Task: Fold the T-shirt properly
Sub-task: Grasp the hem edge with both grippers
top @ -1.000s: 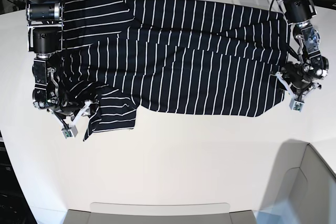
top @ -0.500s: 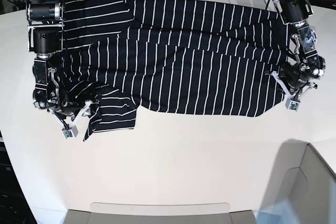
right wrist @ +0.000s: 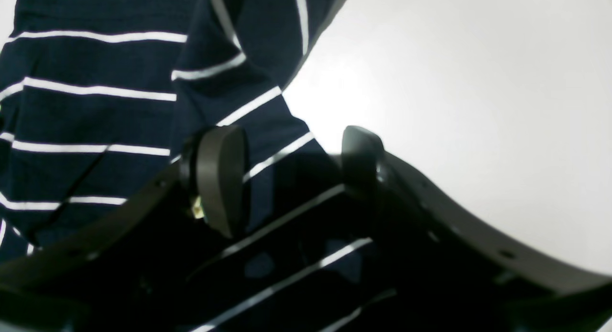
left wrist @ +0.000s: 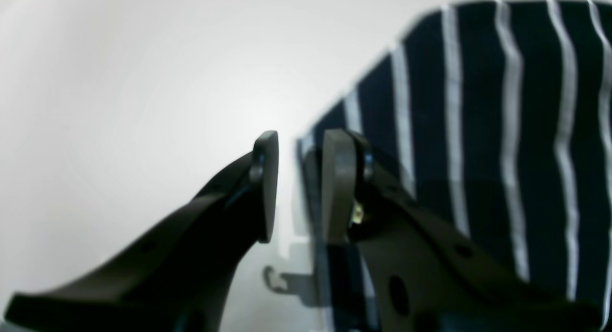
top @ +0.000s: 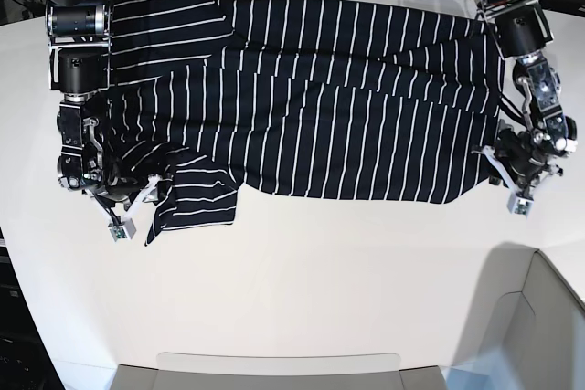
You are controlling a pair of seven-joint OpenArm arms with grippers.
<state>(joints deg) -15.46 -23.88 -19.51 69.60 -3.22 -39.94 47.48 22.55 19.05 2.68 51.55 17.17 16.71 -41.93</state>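
Observation:
The dark navy T-shirt [top: 320,98] with thin white stripes lies spread across the back half of the white table [top: 320,271]. One sleeve is folded under at the front left. My left gripper [top: 507,180] sits at the shirt's right edge. In the left wrist view its fingers [left wrist: 299,179] show a narrow gap, and the T-shirt [left wrist: 478,107] edge runs right at that gap. My right gripper [top: 137,205] is on the folded sleeve. Its jaws [right wrist: 291,174] stand wide apart over the T-shirt [right wrist: 95,107], and cloth lies between and under them.
A grey tray [top: 279,367] lines the table's front edge. A grey bin [top: 548,317] stands at the front right corner. Cables run behind the table's back edge.
My left gripper has slid along the shirt's right edge toward the table's front, and its jaws narrowed and then parted a little. The right arm has stayed put.

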